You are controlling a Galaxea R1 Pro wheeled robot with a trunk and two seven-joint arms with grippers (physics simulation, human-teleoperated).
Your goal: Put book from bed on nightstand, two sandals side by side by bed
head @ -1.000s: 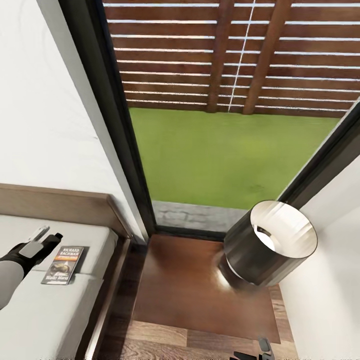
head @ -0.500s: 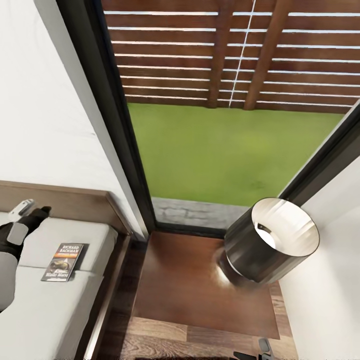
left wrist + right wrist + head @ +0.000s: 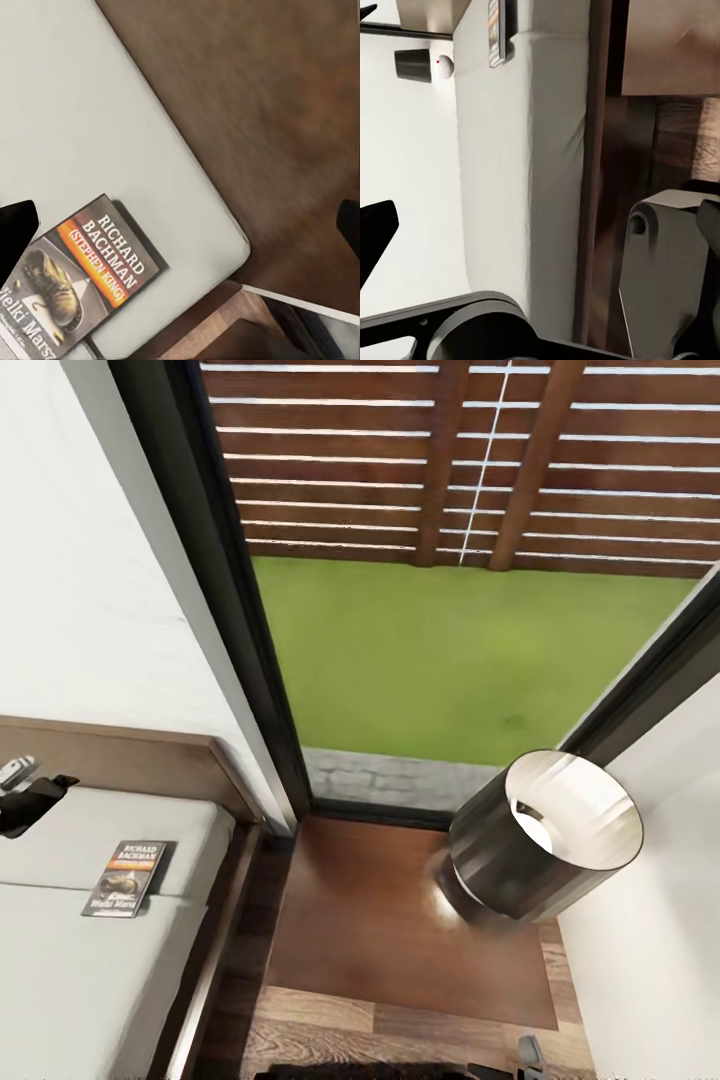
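A thin paperback book [image 3: 124, 878], its dark cover lettered "RICHARD BACHMAN" above an orange band and a picture of a boot, lies flat on the smooth, pale grey mattress of the bed [image 3: 70, 980], near the rounded corner by the dark wooden headboard [image 3: 130, 765]. The left gripper [image 3: 25, 788] hovers above the mattress at the headboard end, apart from the book, which lies just beyond and below its fingertips; its black fingers [image 3: 16, 225] stand wide apart in the left wrist view and hold nothing. Away from the hand, past the bed frame, sits the glossy reddish-brown square top of the nightstand [image 3: 400, 930], bearing a dark cylindrical lamp [image 3: 540, 840] with a pale inner shade. The right gripper [image 3: 520, 1060] is low by the plank floor [image 3: 400, 1040]; whether its fingers are spread cannot be told.
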